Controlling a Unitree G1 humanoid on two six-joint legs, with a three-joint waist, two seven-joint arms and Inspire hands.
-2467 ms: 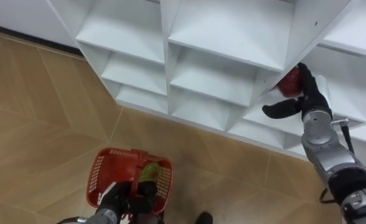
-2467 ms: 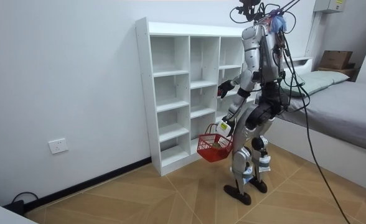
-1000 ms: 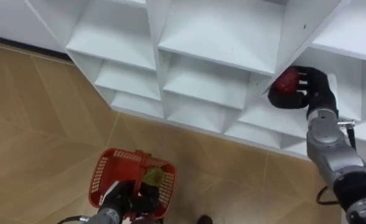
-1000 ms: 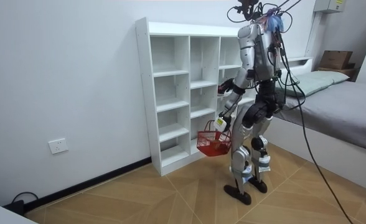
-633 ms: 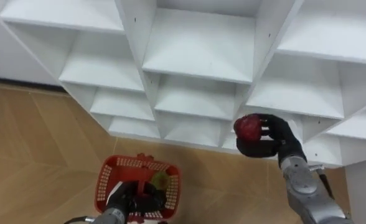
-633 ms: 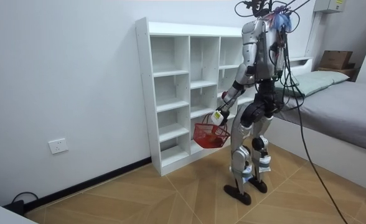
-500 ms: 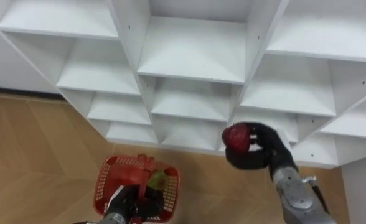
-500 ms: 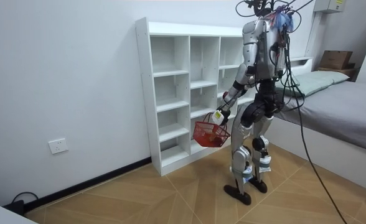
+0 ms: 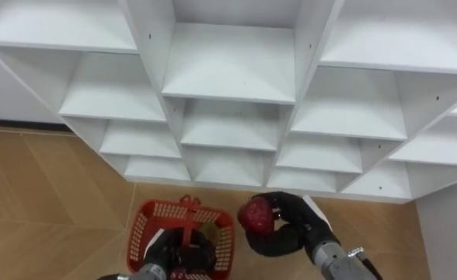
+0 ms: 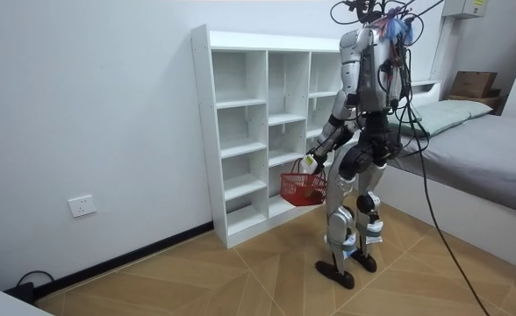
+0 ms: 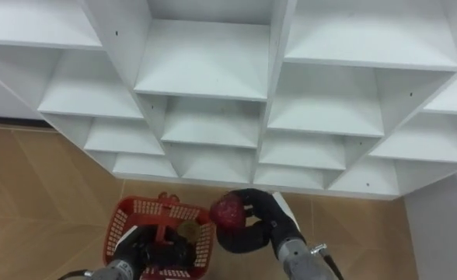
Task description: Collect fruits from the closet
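Now my right hand has its fingers and thumb curled round a red fruit, holding it out in front of the closet and clear of every shelf. The red fruit hangs over the wooden floor, just beside the right rim of the basket and a little above it; I cannot tell whether it touches the rim. My left hand is closed round the basket's handle and holds the basket low before me, in front of the closet's lower compartments. Inside the basket, close to my left hand, lies a greenish fruit, partly hidden by the handle and my fingers. All the closet compartments that I look down on are white and bare. From the room view I stand upright facing the closet, close to it, with the basket raised against its lower shelves, and a bed stands behind me at the room view's right.
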